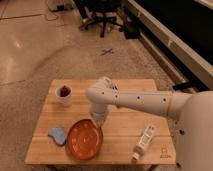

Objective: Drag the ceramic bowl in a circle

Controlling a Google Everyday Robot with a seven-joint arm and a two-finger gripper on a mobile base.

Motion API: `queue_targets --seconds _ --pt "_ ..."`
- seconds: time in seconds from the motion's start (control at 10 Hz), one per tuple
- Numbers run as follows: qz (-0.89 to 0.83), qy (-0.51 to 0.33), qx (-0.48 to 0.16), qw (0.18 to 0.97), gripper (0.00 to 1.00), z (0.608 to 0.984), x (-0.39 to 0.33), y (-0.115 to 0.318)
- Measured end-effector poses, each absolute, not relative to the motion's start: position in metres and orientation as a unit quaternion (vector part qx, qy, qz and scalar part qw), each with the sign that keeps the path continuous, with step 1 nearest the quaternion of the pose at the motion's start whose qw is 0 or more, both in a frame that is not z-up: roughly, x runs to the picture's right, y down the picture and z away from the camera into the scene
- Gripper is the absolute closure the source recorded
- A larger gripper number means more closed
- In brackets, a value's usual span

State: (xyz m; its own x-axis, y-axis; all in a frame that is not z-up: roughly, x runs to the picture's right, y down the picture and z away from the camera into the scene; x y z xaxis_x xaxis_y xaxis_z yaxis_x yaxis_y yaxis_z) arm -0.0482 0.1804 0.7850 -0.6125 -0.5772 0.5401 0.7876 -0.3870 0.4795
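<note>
I have the gripper [98, 120] down at the far right rim of the ceramic bowl [85, 139], with the arm [145, 100] reaching in from the right across the wooden table [122, 131]. The wrist hides the contact, so I cannot tell whether the gripper is clamped on the rim or only resting against it. The bowl sits toward the front left of the table, close to the front edge, and the blue sponge [57, 134] lies just beside its left rim, perhaps touching. To do the circle well, I judge that I should hold the wrist at a constant height, so the bowl slides flat on its base rather than tipping up on the held side, and I should move slowly, because a glossy rim can slip. From here the arc should curve away from the front edge and back toward the middle of the table. That path passes between the white cup [64, 93] at the back left and the white bottle [144, 142] lying at the front right, and a tight radius should avoid nudging either one.
</note>
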Motion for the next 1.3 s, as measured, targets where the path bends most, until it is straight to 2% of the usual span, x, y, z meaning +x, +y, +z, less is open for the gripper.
queue_targets --seconds 0.4,0.8,1.0,1.3 --pt "-0.820 -0.314 -0.166 0.448 0.95 0.838 -0.037 0.130" --pt "-0.806 -0.270 -0.201 0.487 0.95 0.869 0.021 0.090" --pt "-0.801 -0.264 -0.213 0.493 0.95 0.872 0.050 0.092" --pt "-0.790 -0.272 -0.232 0.497 0.95 0.864 0.105 0.120"
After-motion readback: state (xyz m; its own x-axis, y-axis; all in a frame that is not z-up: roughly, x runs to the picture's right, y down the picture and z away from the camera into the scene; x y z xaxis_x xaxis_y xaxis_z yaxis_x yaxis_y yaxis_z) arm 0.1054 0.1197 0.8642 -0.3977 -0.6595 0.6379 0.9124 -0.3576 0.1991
